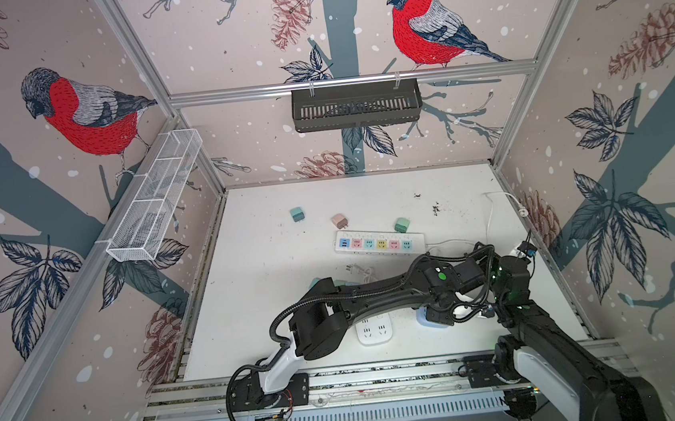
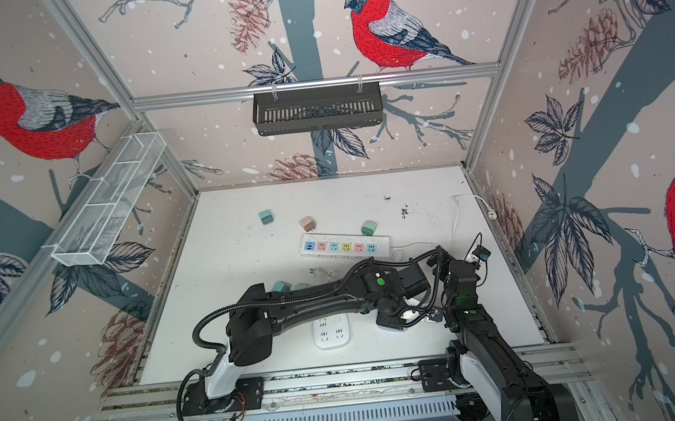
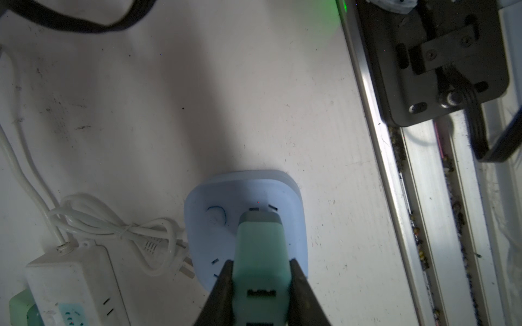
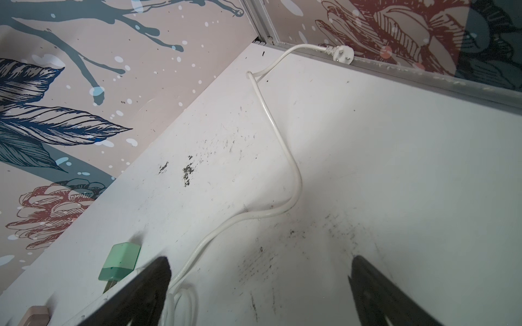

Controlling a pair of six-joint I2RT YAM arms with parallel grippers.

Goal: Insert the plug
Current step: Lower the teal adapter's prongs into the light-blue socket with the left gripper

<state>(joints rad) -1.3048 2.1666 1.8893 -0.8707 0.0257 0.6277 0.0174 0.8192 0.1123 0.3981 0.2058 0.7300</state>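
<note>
One mint plug [image 3: 261,248] is what matters, and we hold it in the left claw [image 3: 261,285], whose dark fingers [image 3: 221,285] are clamped on its two flat sides. Its long axis runs straight out from the claw and down toward the pale blue socket [image 3: 203,240], which lies face-up on the table [image 3: 254,98]. So the socket sits directly ahead of the plug's tip, not off to either side. The plug's grey-banded end meets the socket's face. Its prongs are hidden from us, so we cannot tell whether they have entered anything. Two dark slots [image 3: 253,209] show just past that end, and we judge the coming move to be the left claw opening to let go of the plug. The left arm is the one on the job. A white strip [image 3: 70,285] and its coil [image 3: 118,225] lie just beside the socket. The right claw [image 4: 260,282] hangs with jaws wide apart and empty over bare table near a loose cord [image 4: 282,158], away from the socket.
</note>
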